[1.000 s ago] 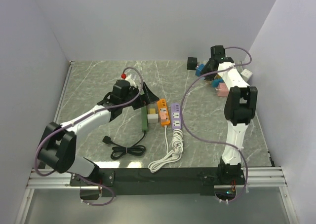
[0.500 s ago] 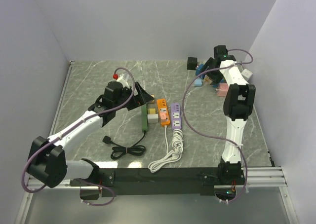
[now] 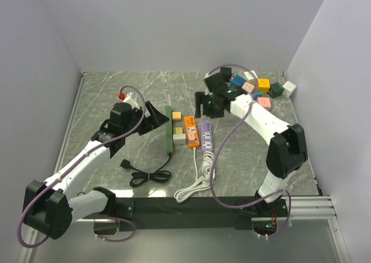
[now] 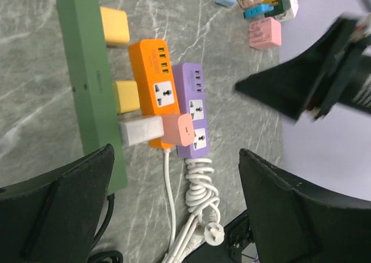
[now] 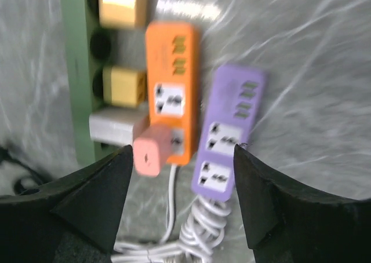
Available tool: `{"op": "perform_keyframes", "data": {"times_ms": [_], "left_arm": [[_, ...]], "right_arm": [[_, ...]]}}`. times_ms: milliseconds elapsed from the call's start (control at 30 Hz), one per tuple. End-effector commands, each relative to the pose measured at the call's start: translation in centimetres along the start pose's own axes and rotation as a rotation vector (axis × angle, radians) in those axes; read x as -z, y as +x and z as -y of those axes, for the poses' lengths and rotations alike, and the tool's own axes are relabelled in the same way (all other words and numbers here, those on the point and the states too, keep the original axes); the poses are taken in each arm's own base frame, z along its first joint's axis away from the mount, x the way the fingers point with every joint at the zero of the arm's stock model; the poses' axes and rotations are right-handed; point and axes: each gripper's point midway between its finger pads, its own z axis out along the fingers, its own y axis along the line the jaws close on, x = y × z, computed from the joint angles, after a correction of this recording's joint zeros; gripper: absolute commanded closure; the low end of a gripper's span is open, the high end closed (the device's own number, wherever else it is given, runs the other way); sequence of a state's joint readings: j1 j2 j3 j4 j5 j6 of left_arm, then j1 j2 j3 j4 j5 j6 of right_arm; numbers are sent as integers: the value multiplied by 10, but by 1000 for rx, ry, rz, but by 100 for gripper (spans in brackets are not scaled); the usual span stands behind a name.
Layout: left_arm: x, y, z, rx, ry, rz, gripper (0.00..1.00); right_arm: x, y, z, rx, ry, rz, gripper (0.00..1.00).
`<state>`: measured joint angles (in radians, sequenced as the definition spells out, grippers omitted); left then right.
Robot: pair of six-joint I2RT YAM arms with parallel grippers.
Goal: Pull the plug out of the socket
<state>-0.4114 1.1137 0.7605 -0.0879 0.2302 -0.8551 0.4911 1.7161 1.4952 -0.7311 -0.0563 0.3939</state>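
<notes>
Three power strips lie side by side mid-table: green (image 3: pixel 169 132), orange (image 3: pixel 191 130) and purple (image 3: pixel 207 137). A pink plug (image 5: pixel 149 152) sits in the orange strip's near socket (image 4: pixel 178 128). Two yellow plugs (image 4: pixel 114 26) and a white plug (image 4: pixel 141 131) sit in the green strip. My right gripper (image 3: pixel 208 103) hovers open above the strips' far end; in its wrist view the gripper (image 5: pixel 182 153) frames the pink plug and the purple strip (image 5: pixel 229 135), touching neither. My left gripper (image 3: pixel 153 117) is open just left of the green strip, holding nothing.
A heap of coloured plug blocks (image 3: pixel 261 88) lies at the back right by the wall. A coiled white cable (image 3: pixel 200 176) trails from the strips toward the near edge. A black cable (image 3: pixel 145 173) with its plug lies in front of the green strip.
The right arm swung from the back-right heap leftward over the strips, and its jaws opened. The left arm drew back to the left, off the green strip.
</notes>
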Motion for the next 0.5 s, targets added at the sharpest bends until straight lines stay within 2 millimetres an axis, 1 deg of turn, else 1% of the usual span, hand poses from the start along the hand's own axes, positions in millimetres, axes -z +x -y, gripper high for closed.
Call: {"op": "perform_keyframes", "data": {"times_ms": [0,67,100,167,200,233,333,367,400,467], "left_arm": [[14,-5,4,-16,19,45,5],[18,-5,3,-12,19,52,5],[22,-5,4,-12,25,60,5],[25,-3,1,-11,20,61,5],[27,-2,-1,-12,18,65,5],[28,-1,-2,-13,16,66,5],[31,0,-5,-12,8,70,4],[31,1,-6,-12,6,69,4],[32,1,-7,-11,4,72,4],[33,1,-7,-11,5,74,4]], "right_arm": [[-13,21,-11,118,17,-31,25],[-18,28,-21,148,14,-38,27],[-25,38,-30,173,7,-63,28],[-31,47,-36,201,5,-85,30],[-37,55,-42,220,2,-105,31],[-39,59,-47,232,-6,-114,32],[-49,72,-55,250,-4,-141,33],[-52,73,-51,248,23,-140,35],[-57,79,-50,254,40,-158,36],[-60,79,-45,247,84,-150,39]]}}
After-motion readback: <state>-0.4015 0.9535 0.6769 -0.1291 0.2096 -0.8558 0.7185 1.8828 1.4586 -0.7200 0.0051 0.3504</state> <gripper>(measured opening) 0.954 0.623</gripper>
